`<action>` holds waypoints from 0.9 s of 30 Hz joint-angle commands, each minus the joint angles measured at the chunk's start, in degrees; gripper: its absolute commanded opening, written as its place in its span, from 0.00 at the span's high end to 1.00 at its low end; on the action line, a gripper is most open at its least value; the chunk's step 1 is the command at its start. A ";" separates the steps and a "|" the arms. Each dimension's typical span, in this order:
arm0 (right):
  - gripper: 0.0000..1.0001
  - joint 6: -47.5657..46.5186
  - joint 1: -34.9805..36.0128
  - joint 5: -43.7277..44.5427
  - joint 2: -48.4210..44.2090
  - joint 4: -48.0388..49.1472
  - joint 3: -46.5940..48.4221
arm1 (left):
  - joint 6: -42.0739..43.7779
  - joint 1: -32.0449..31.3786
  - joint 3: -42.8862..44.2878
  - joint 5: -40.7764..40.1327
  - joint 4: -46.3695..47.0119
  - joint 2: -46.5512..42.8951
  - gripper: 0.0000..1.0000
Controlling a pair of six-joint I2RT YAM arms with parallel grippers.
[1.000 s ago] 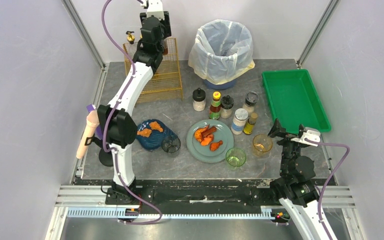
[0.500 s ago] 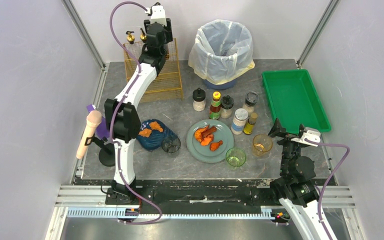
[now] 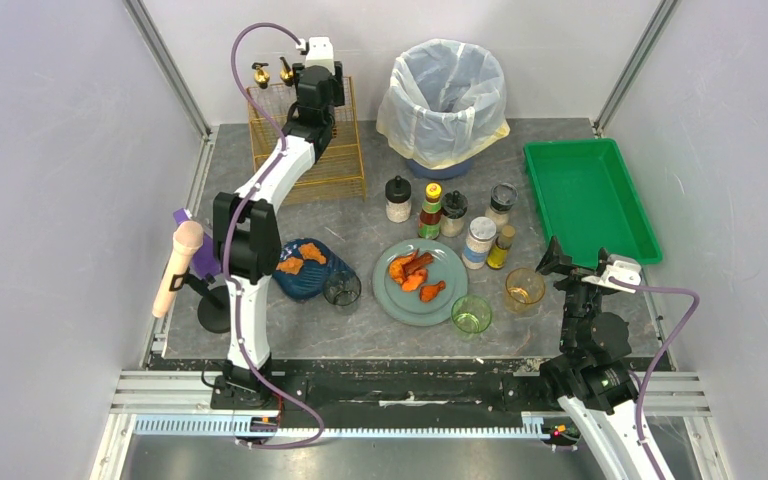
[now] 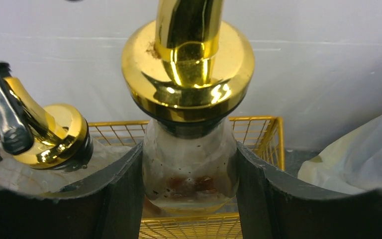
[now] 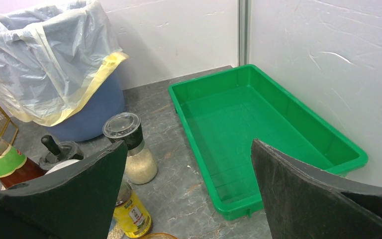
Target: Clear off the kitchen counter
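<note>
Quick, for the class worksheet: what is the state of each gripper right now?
Left gripper: closed on the gold-capped glass bottle.
Right gripper: open, holding nothing.

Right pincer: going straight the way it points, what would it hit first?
Probably the back wall, lying dead ahead of the open right pincer; only open air seems to lie between.
</note>
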 commanded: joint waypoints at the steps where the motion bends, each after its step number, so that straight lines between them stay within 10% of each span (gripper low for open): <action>1: 0.02 -0.32 0.26 0.07 -9.63 1.69 0.08 | -4.41 0.30 0.84 0.38 4.95 -0.31 0.77; 27: 0.02 0.05 0.32 -0.33 -9.63 1.16 0.61 | -11.34 0.56 -0.53 6.15 -9.81 -7.60 0.15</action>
